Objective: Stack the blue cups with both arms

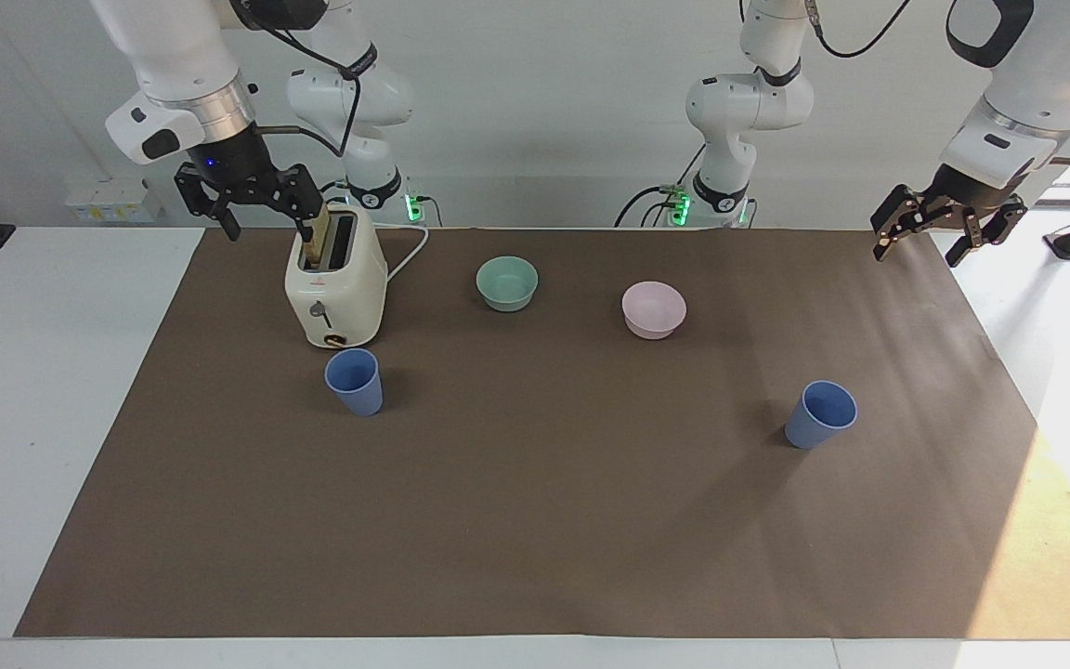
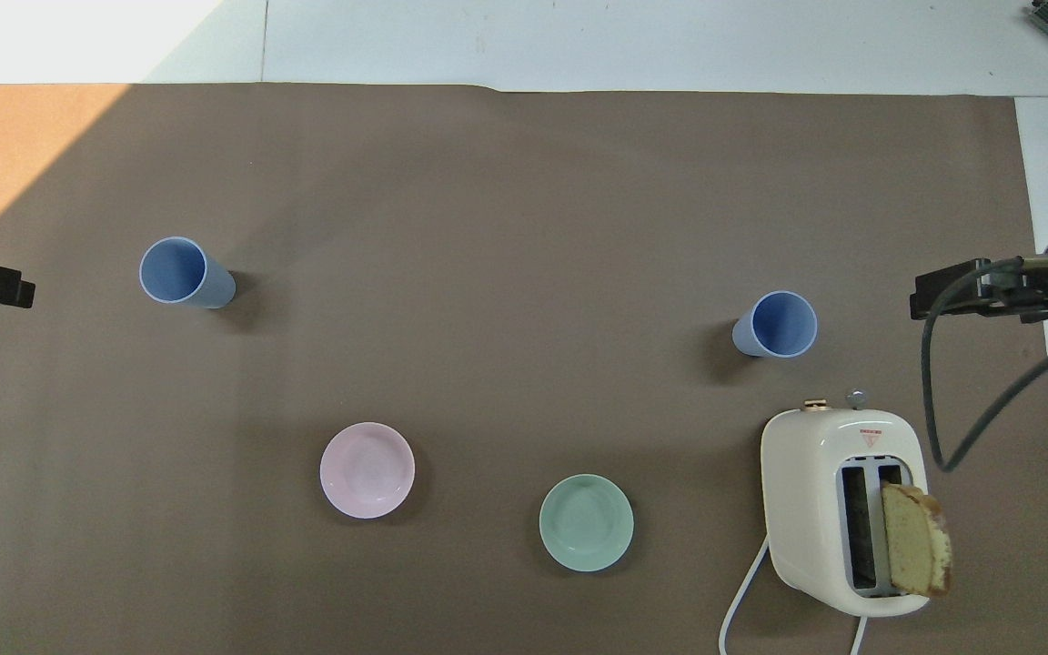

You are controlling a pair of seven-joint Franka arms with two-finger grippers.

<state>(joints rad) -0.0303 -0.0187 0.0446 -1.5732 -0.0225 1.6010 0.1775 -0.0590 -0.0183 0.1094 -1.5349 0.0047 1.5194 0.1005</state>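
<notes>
Black two-finger right gripper (image 1: 270, 216) first: up in the air over the right arm's end of the brown paper mat (image 1: 535, 539), fingers spread wide, nothing in them. Next along, cream two-slot toaster (image 1: 335, 288) with a slice of bread (image 1: 317, 243) sticking up. Just beside that, farther from the robots, first small periwinkle-blue plastic cup (image 1: 354, 381), upright, mouth up. Then teal bowl (image 1: 507, 282) and pink bowl (image 1: 654, 308), both near the mat's robot-side edge, no part of the job. Second blue cup (image 1: 821, 414), same make, upright, toward the mat's left-arm edge, well apart from its twin. Finally black left gripper (image 1: 920, 246), raised over the middle of that end, fingers apart and empty.

Probably light, stiff, thin-walled, easy to tip; matte skin should give decent grip. Tapered sides likely to slide out of a side squeeze, so better pinched at the rim, one finger inside, one outside.
</notes>
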